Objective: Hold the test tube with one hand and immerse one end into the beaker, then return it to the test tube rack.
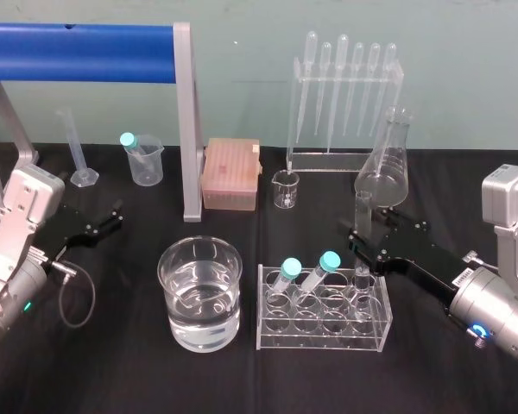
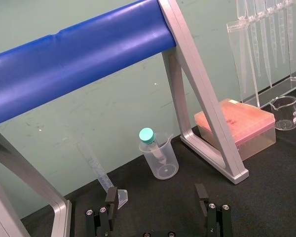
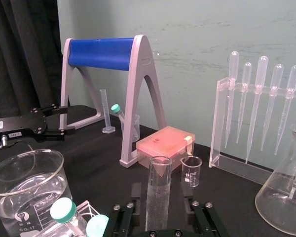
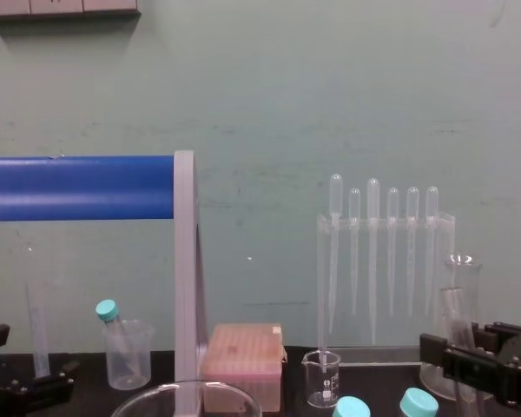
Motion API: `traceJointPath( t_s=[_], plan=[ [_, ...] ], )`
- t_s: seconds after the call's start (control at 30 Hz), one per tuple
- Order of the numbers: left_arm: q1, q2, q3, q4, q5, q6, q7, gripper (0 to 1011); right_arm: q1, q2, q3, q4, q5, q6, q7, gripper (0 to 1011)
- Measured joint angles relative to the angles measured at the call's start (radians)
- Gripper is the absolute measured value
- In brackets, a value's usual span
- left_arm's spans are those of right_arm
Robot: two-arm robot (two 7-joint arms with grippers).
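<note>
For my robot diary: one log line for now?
right gripper: closing, around test tube in test tube rack | left gripper: open, parked left | beaker: untouched

The chest view's lower edge cuts the beaker [image 4: 187, 387] below its rim; in the head view the right gripper [image 3: 161, 193] hides the middle of the test tube [image 3: 159, 205].

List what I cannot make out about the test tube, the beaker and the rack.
- Test tube bottom end: right wrist view, cut off by the lower edge, between the right gripper's fingers.
- Beaker below its rim: chest view, cut off by the lower edge.
- Test tube rack hole under the tube: chest view, cut off by the lower edge.
</note>
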Motion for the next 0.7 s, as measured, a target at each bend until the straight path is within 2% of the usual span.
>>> traceJointPath(
  t_s=[0.03, 0.07, 0.13, 0.2, 0.23, 0.3, 0.7],
  plan=[
    [0.0, 0.0, 0.0, 0.0, 0.0, 0.0, 0.0, 1000, 0.0, 0.0, 0.0, 0.0, 0.0, 0.0, 0.0, 526],
    [0.0, 0.0, 0.0, 0.0, 0.0, 0.0, 0.0, 1000, 0.0, 0.0, 0.0, 0.0, 0.0, 0.0, 0.0, 463],
    [0.0, 0.0, 0.0, 0.0, 0.0, 0.0, 0.0, 1000, 0.0, 0.0, 0.0, 0.0, 0.0, 0.0, 0.0, 421],
    [0.0, 0.0, 0.0, 0.0, 0.0, 0.0, 0.0, 1000, 0.0, 0.0, 0.0, 0.0, 0.0, 0.0, 0.0, 320],
    [0.0, 0.0, 0.0, 0.0, 0.0, 0.0, 0.0, 1000, 0.0, 0.0, 0.0, 0.0, 0.0, 0.0, 0.0, 320],
    [0.0, 0.0, 0.0, 0.0, 0.0, 0.0, 0.0, 1000, 0.0, 0.0, 0.0, 0.0, 0.0, 0.0, 0.0, 241],
    [0.0, 0.0, 0.0, 0.0, 0.0, 0.0, 0.0, 1000, 0.0, 0.0, 0.0, 0.0, 0.0, 0.0, 0.0, 234]
  ],
)
